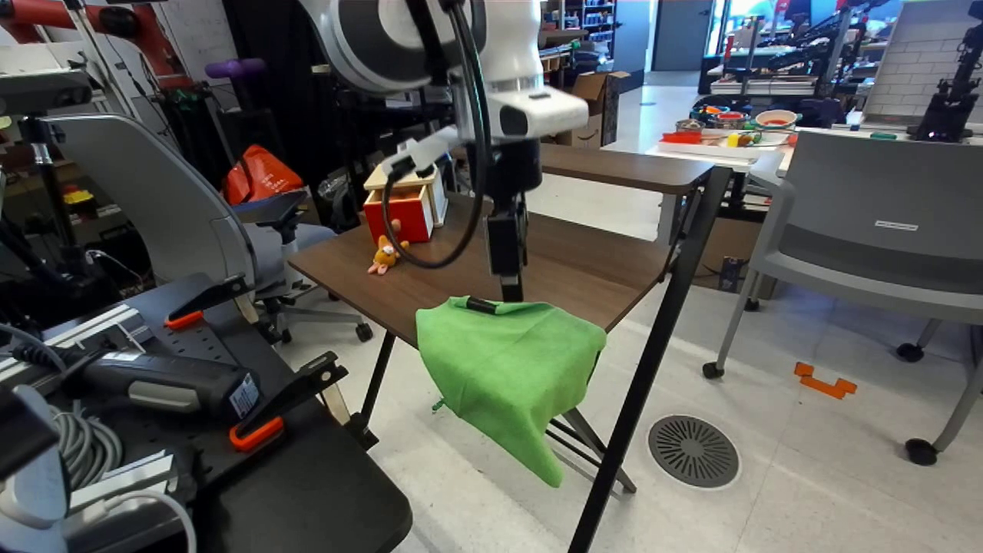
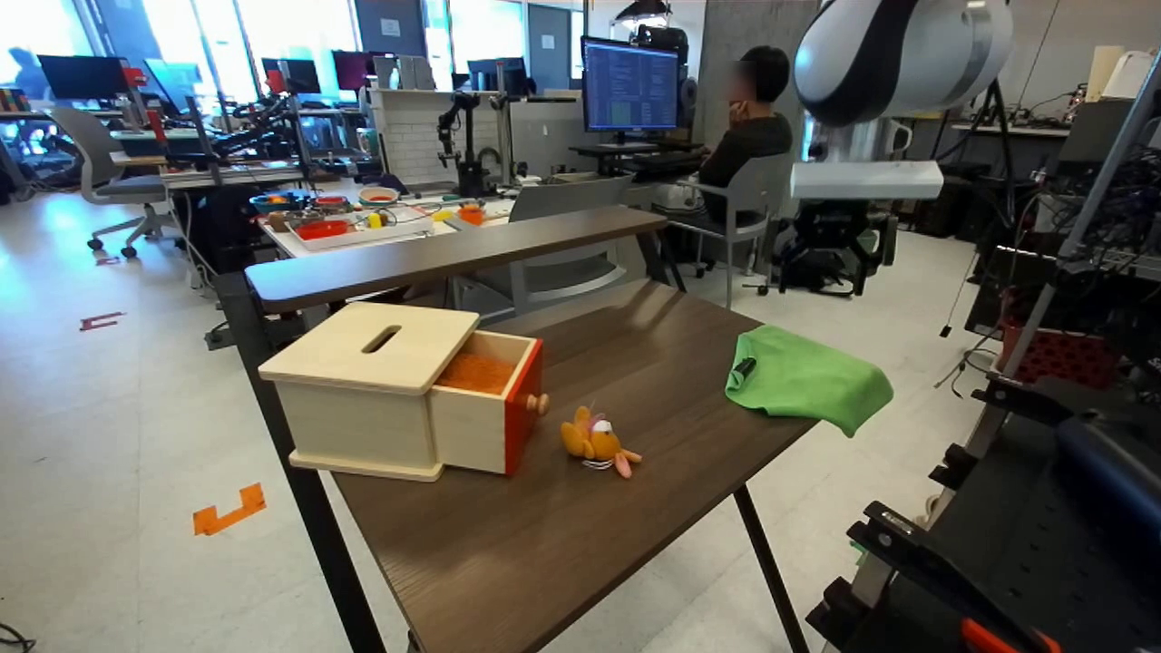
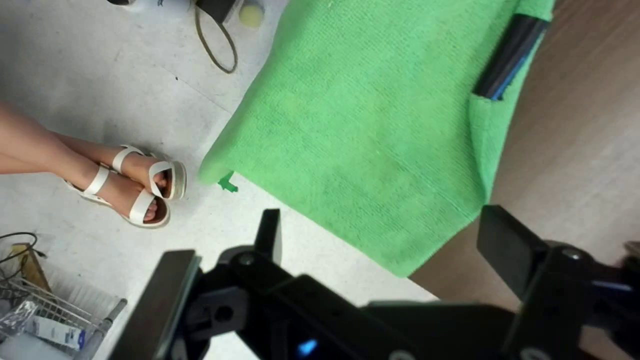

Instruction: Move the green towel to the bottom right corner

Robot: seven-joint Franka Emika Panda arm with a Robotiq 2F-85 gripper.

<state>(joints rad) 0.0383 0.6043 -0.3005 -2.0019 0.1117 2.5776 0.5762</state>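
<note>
My hand [image 3: 381, 217] hangs above the green towel [image 2: 807, 376], apart from it, its fingers [image 3: 507, 247] spread wide. The towel lies at the edge of the brown surface [image 2: 544, 544], part of it resting there and the rest drooping over the side. A dark strip [image 3: 510, 56] shows along one of its edges. Well away from it on the surface, an orange toy [image 2: 594, 442] lies near a wooden box [image 2: 354, 422] whose red-fronted drawer [image 2: 467, 431] stands partly open.
</note>
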